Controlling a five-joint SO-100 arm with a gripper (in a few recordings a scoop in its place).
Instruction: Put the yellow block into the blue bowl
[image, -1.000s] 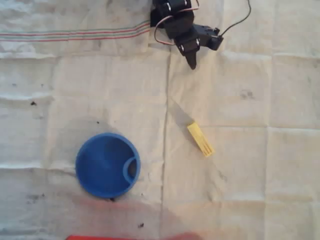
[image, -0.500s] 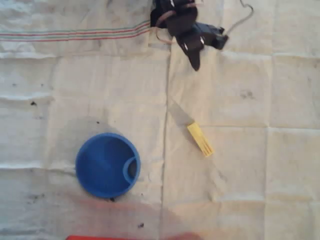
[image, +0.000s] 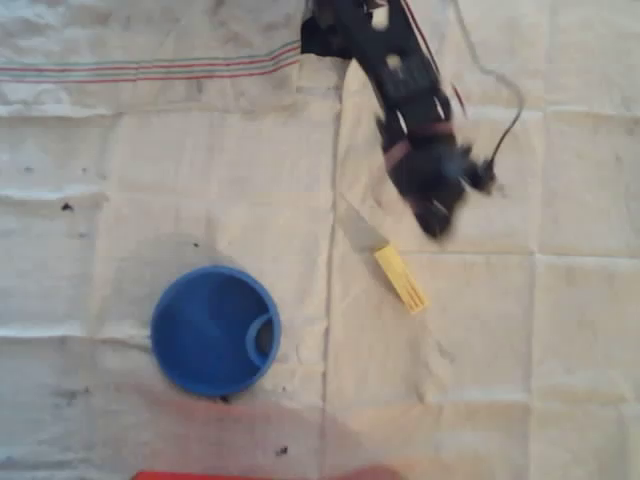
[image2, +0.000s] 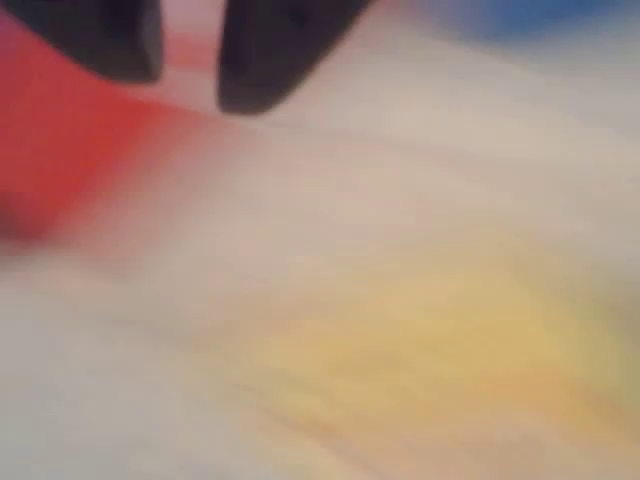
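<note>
Now my arm has swung out from the top edge toward the yellow block (image: 401, 279), which lies untouched on the cloth-covered desk (image: 520, 350), well right of the blue bowl (image: 215, 330). My fingers (image: 436, 222) hover just up-right of the block; in the wrist view a narrow gap shows between them, holding nothing. Nothing lies between block and bowl; a red strip (image: 180, 475) sits at the bottom edge
</note>
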